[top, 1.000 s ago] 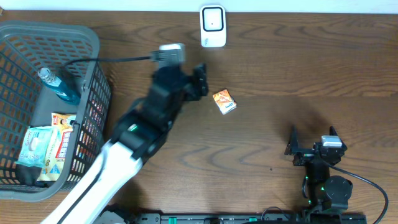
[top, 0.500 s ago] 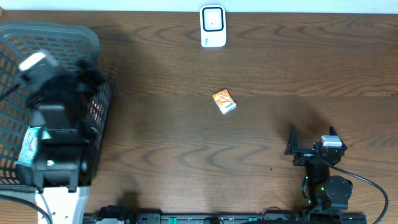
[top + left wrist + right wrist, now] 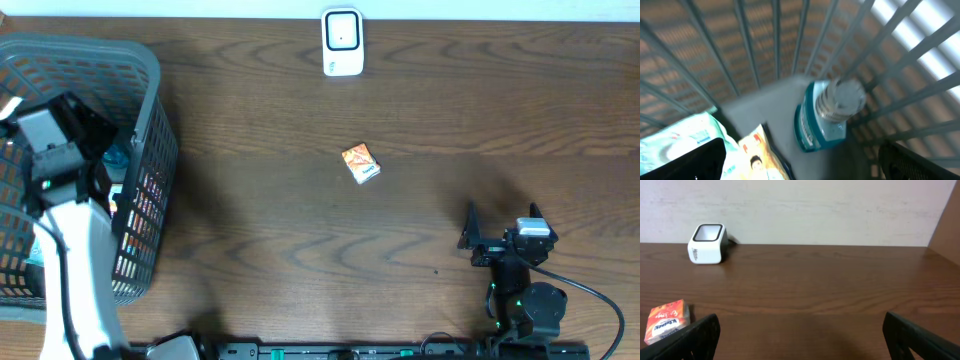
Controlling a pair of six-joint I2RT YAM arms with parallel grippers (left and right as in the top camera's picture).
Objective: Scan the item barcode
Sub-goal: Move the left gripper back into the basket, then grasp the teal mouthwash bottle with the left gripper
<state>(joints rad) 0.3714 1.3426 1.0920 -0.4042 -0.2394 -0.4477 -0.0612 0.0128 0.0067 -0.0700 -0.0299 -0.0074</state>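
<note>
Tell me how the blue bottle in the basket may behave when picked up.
The bottle looks like smooth plastic, so probably stiff but slippery. It seems full of blue liquid, so likely heavy for its size. Being round, it may roll if laid down.

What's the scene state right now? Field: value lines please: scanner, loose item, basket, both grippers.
scanner: white, at the far edge of the table
loose item: small orange box, lying on the table in front of the scanner, apart from both grippers
basket: grey, at the left; holds a blue bottle and packets
left gripper: open, empty, inside the basket above the bottle
right gripper: open, empty, at the front right
</note>
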